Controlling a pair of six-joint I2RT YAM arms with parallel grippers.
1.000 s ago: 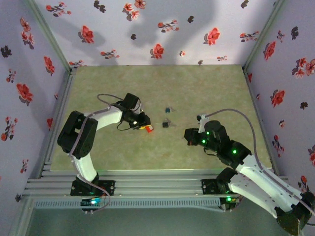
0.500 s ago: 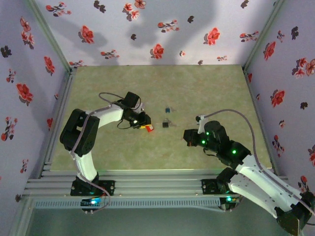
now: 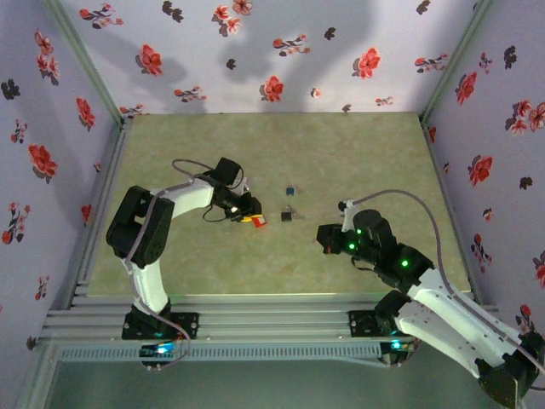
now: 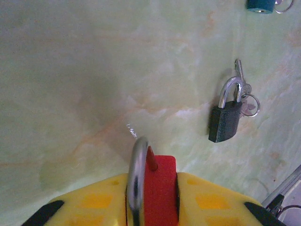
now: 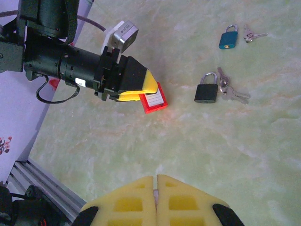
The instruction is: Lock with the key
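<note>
One white label [image 5: 151, 100] on red padlock [image 4: 160, 188]

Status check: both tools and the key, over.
Left tool opening around red padlock. Right tool shut on a small key, hovering. Keys lie beside black padlock, untouched. Nothing seen blocking them.

Blue padlock [image 5: 228, 38] lying flat on green marbled tabletop [image 5: 244, 155], small keys [image 5: 253, 35] just beside it; floral-print walls [image 3: 272, 51] around.

The bench [image 4: 94, 70] is pale green, marbled with faint orange veins. The walls [image 3: 281, 51] are lilac with red and black flowers. The left end effector [image 5: 142, 88] and right end effector [image 5: 156, 188] have yellow pads. The red padlock [image 5: 154, 100] has a silver shackle [image 4: 136, 169]. Upper right of the right wrist frame: a black padlock [image 5: 206, 93] and a teal padlock [image 5: 227, 40].
</note>
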